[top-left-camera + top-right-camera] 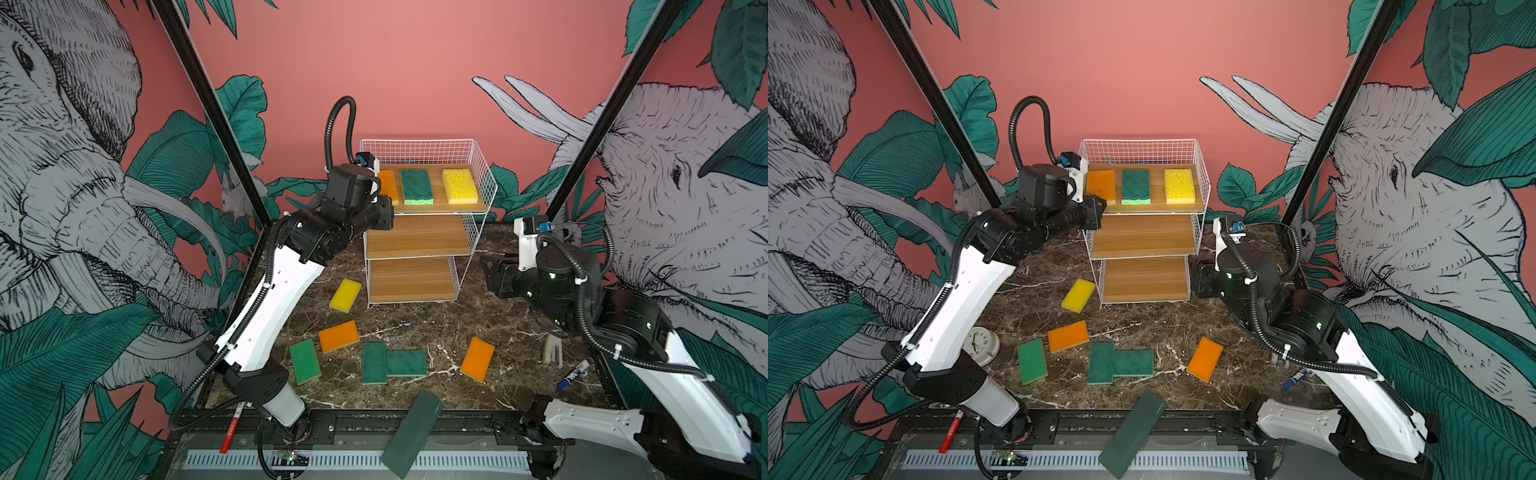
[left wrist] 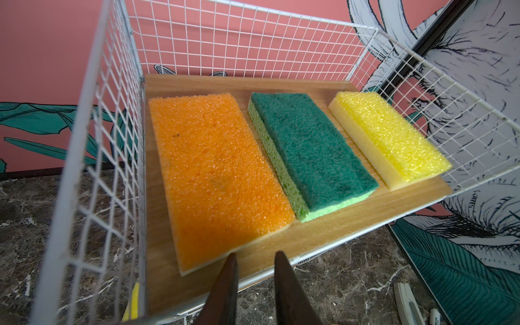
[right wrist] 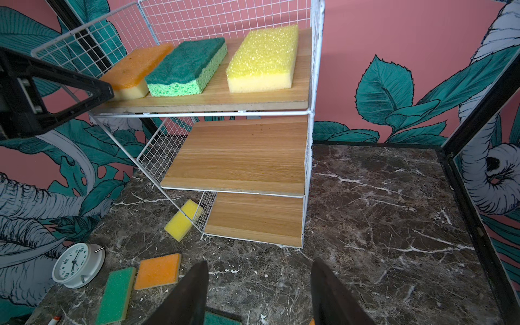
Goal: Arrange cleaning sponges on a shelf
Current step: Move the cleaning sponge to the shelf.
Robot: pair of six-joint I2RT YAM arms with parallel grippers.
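Shelf (image 1: 419,232) stands at the back of the marble table (image 1: 478,332), its top board carrying an orange sponge (image 2: 216,180), a green sponge (image 2: 312,149) and a yellow sponge (image 2: 391,138) side by side. Six more sponges lie on the table in front. Left gripper (image 2: 254,284), narrowly parted and empty, hovers at the top board's front edge; right gripper (image 3: 259,292) hangs wide and empty beside the shelf.

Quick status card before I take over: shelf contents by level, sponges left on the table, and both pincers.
top board: orange sponge, green sponge, yellow sponge, side by side
middle board: bare
bottom board: bare
sponges on table: six, namely one yellow, two orange, three green
left pincer: at top board's front edge, narrow gap, holding nothing
right pincer: open, empty, facing the shelf
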